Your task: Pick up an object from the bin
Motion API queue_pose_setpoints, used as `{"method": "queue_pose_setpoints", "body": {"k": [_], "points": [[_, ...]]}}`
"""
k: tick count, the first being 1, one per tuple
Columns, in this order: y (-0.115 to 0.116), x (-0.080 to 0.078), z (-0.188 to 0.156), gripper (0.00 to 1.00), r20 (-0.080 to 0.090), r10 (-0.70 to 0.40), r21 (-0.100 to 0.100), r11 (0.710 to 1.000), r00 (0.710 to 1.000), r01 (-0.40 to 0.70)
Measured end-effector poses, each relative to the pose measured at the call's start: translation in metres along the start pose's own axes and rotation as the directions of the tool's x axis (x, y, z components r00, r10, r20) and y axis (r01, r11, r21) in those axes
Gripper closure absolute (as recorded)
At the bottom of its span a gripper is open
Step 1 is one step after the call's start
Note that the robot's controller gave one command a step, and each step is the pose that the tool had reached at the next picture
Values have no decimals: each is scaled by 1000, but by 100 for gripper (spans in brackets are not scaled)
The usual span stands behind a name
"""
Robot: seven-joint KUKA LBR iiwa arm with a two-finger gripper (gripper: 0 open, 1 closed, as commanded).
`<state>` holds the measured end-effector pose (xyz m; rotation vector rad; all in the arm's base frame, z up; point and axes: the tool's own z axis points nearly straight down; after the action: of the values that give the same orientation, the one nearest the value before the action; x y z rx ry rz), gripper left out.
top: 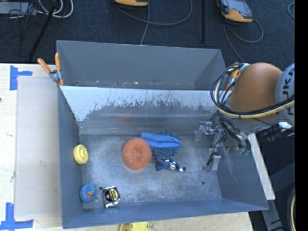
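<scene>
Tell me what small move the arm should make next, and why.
Probably slide the gripper toward the view's left, to the small dark blue toy: it hangs over bare floor near the right wall of the grey metal bin, and that toy lies nearest.

The gripper (211, 163) is silver-grey metal. The cover (255, 89) above it on the wrist is orange-brown, with black and yellow cables (226, 88) around it. The bin (144, 69) is plain grey; its floor near the gripper is speckled with white, and the wall behind has pale streaks. Nearest to the gripper is a small toy (168, 165), dark blue and black with a white tip. Just beyond the toy are a bright blue cloth (161, 140) and a rusty orange ball (136, 153) with a fuzzy surface. Far from the gripper, a disc (81, 154) is yellow. A tape measure (110, 196) is black and yellow, and the cap (87, 192) beside it is blue with an orange middle.
</scene>
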<state>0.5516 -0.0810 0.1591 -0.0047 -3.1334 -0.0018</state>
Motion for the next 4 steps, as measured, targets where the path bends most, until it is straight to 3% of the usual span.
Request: {"method": "queue_pose_setpoints", "body": {"k": [1,2,3,4], "points": [[0,-2,-5,0,7,-2,1,1000,1000,2],[36,-32,42,0,15,-67,3,998,998,67],[60,-48,71,0,8,-90,-1,996,996,90],[82,-38,85,100,-13,-172,7,985,985,172]]}}
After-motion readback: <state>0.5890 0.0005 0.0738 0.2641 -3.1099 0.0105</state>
